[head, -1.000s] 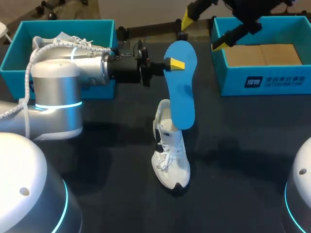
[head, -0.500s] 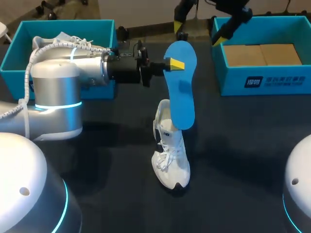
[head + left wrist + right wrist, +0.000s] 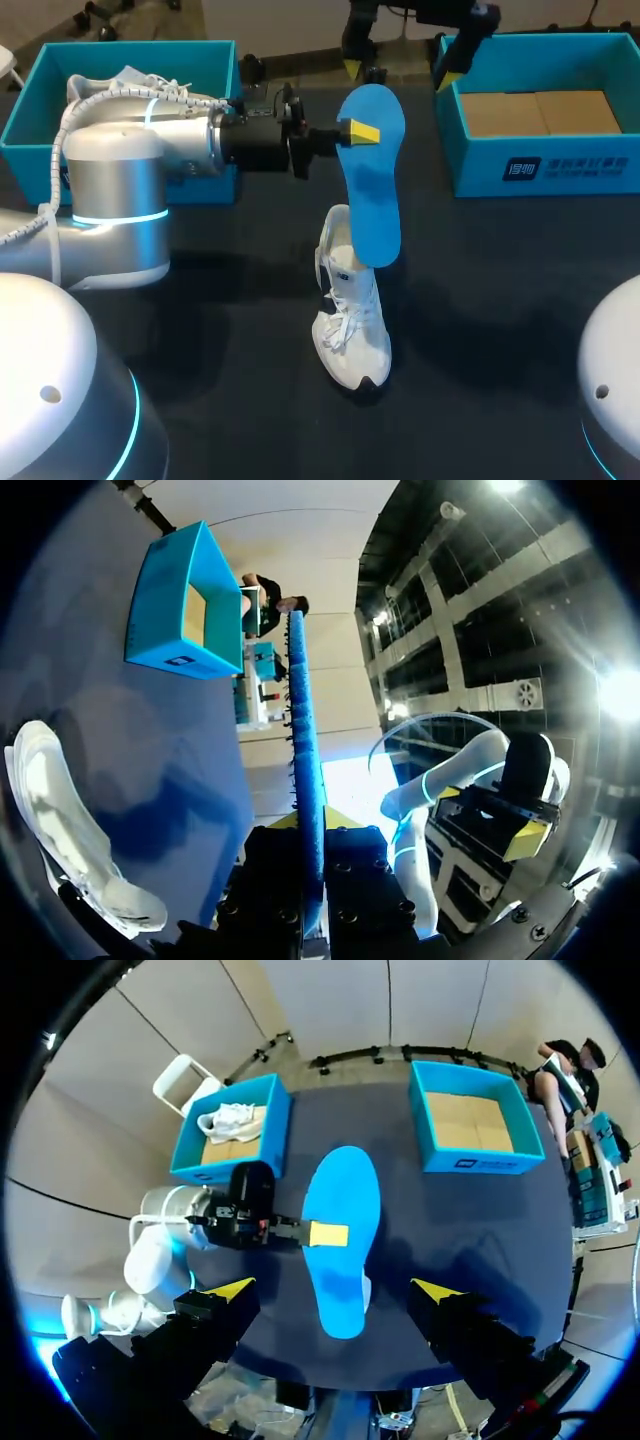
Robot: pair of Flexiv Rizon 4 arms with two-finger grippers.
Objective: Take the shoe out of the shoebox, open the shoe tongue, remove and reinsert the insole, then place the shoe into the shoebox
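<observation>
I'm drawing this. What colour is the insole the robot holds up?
Bright blue. The insole shows best in the head view, gripped by the left tool.

The head view showed two blue shoeboxes: the upper-left shoebox (image 3: 20, 125) and the upper-right shoebox (image 3: 560, 170). There were two white shoes, the boxed shoe (image 3: 132, 78) at upper left and the standing shoe (image 3: 352, 325) at centre. There was one insole (image 3: 372, 190). Two grippers appeared: left gripper (image 3: 358, 131) and right gripper (image 3: 400, 73).
</observation>
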